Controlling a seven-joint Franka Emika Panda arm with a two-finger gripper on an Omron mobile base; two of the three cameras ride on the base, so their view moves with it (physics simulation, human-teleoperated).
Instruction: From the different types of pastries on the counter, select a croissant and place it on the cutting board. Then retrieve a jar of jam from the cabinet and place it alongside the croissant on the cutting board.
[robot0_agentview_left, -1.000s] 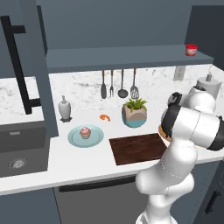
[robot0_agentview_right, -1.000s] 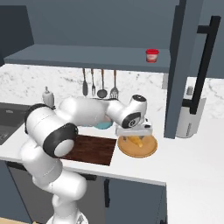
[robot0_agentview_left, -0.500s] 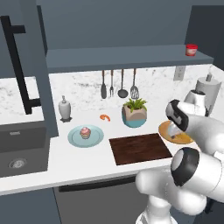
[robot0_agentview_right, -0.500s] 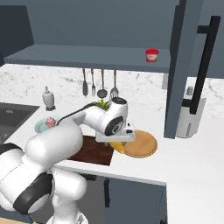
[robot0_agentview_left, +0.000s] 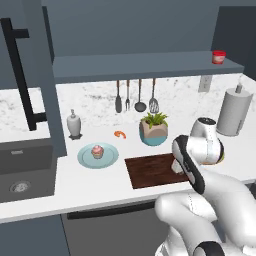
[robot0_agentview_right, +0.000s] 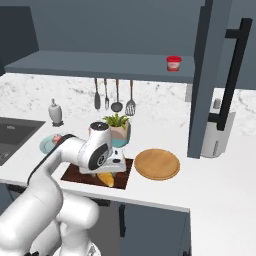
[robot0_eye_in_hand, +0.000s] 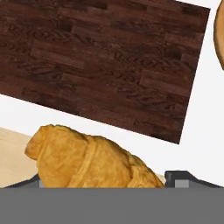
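Two-finger gripper (robot0_agentview_right: 111, 171): pinching the golden-brown crescent croissant (robot0_eye_in_hand: 89, 159), carried just over the dark brown grained wooden cutting board (robot0_agentview_left: 152, 170); not yet set down, by the look of it.
Small whitish jam jar with red lid (robot0_agentview_right: 173, 63): on the slate shelf ledge of the blue-grey cabinet (robot0_agentview_right: 95, 65), untouched.
Pink-frosted cupcake (robot0_agentview_left: 97, 150): left on its plate.
Outstanding, as judged: release croissant, fetch jar.

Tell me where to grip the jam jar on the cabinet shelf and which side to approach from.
Grip the jar of jam across its whitish body, just below the red lid, coming level from the open front. It stands upright near the edge of the cabinet ledge, so nothing blocks a frontal approach.
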